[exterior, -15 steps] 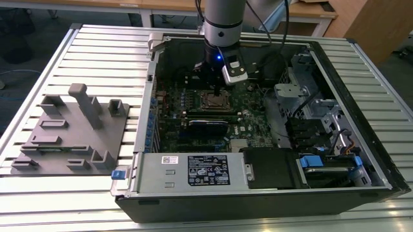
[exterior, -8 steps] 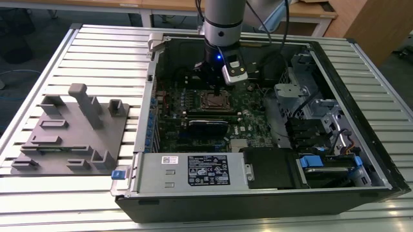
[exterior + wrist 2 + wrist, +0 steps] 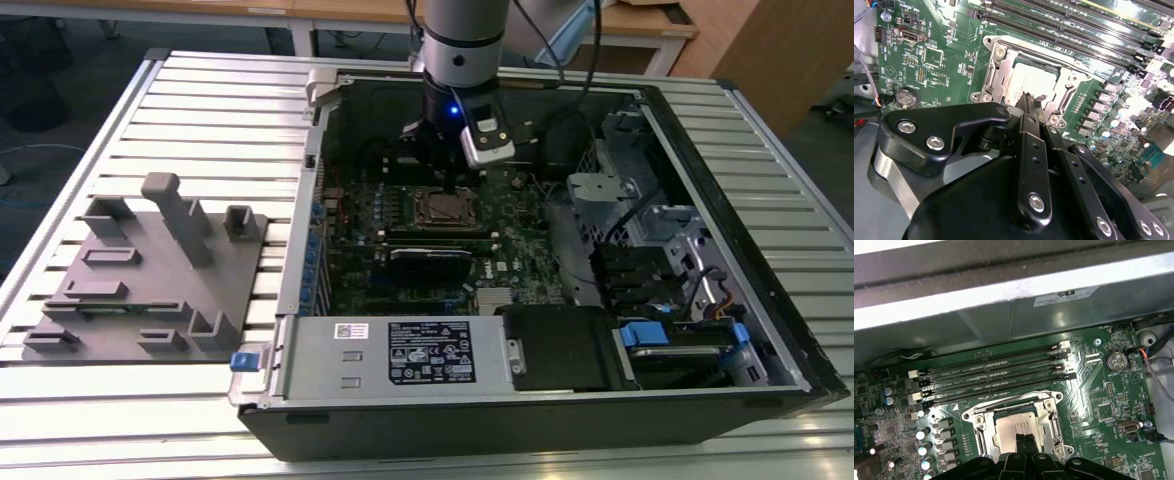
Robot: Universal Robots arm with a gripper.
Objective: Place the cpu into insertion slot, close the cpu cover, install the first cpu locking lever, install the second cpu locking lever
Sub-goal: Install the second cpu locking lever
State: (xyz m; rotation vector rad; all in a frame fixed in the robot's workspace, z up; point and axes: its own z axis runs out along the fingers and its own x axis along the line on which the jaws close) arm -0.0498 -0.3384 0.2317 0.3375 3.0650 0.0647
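The cpu [image 3: 1016, 432] sits in the insertion slot [image 3: 1046, 399], directly at twelve o'clock from our tool [image 3: 1024, 442], whose fingertips are pressed together above it.

An open computer case [image 3: 694, 300] is seen lying on a slatted metal table [image 3: 200, 130]. The green motherboard [image 3: 441, 250] is seen inside it. The robot arm [image 3: 461, 40] is held straight down into the case, with the gripper [image 3: 447, 180] just above the square insertion slot [image 3: 446, 208]. A grey plastic holder [image 3: 147, 270] is placed on the table, well apart, at the exterior view's left.
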